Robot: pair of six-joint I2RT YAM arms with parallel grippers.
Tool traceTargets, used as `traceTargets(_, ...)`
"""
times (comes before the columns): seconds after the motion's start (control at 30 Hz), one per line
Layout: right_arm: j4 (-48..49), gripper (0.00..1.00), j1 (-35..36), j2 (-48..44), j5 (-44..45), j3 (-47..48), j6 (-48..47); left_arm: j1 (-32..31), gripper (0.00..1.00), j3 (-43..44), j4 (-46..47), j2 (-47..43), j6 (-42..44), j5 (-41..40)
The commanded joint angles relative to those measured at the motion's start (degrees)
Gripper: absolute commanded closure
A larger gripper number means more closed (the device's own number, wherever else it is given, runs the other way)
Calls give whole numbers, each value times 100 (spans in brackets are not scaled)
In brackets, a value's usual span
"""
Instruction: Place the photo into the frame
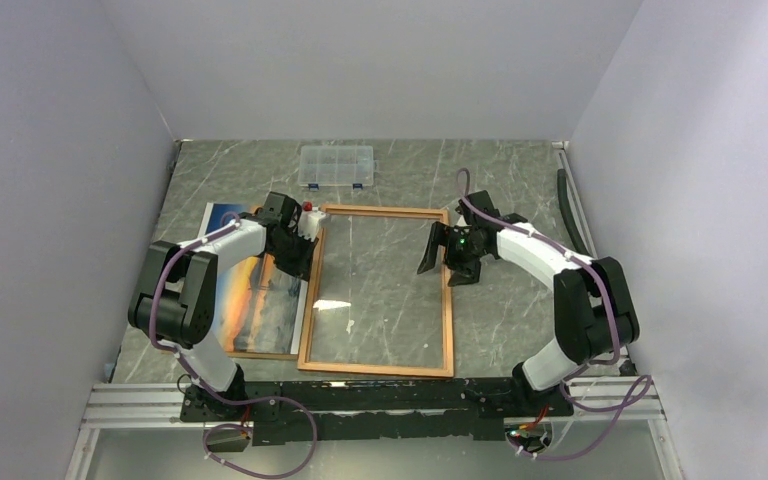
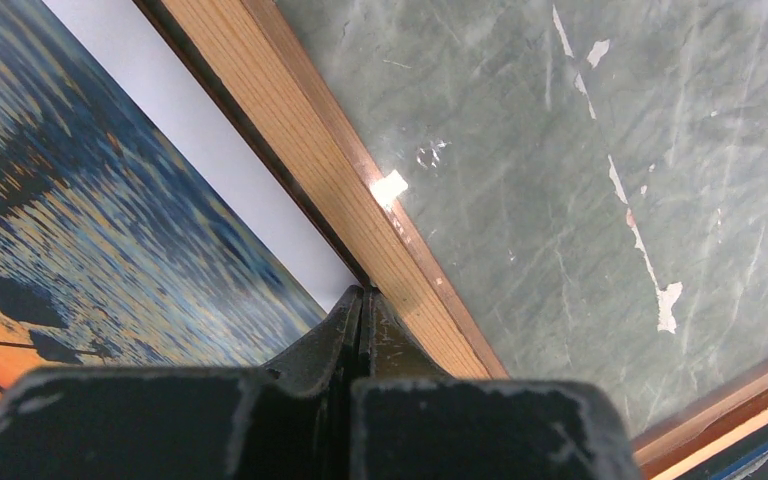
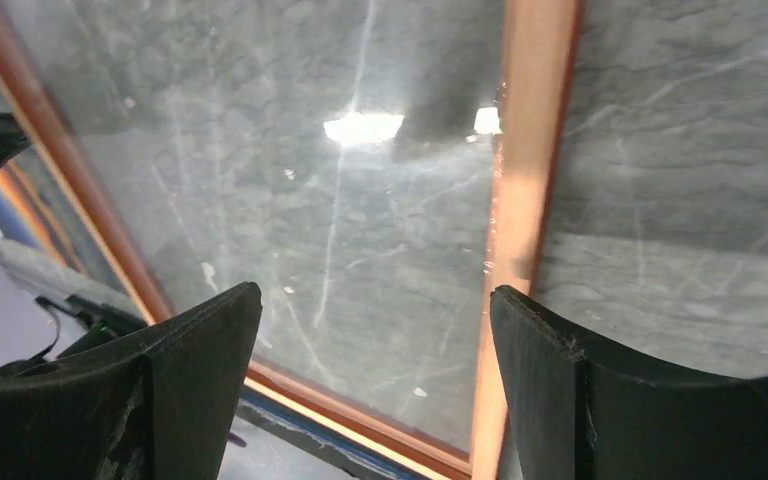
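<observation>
Marble table [image 1: 520,330]: frame [image 1: 375,370] flat; L jaws shut by its left rail, R jaws wide over right rail.

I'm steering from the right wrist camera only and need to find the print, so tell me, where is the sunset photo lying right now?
Observer: The photo lies flat, picture side up, just left of the frame and partly beneath the left arm.
Operator: What is the left pincer doing?
Observer: The left pincer is shut with nothing between its fingers. Its tip is down by the frame's left rail, on the photo's side.
Operator: Is there anything at the far side to avoid?
Observer: A clear compartment box sits beyond the frame's far rail, apart from it.
</observation>
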Motion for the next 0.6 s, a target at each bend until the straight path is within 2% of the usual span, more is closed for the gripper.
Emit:
traceTargets(0.0,-623,11,17,74,670,449,-343,-65,97,-22,38,-121,-29,242)
traceTargets(0.37,-642,11,6,52,877,498,-375,-65,97,-33,17,-73,-31,247)
traceTargets(0.57,-544,11,-246,16,1013,267,-362,-125,97,8,26,-29,-76,280)
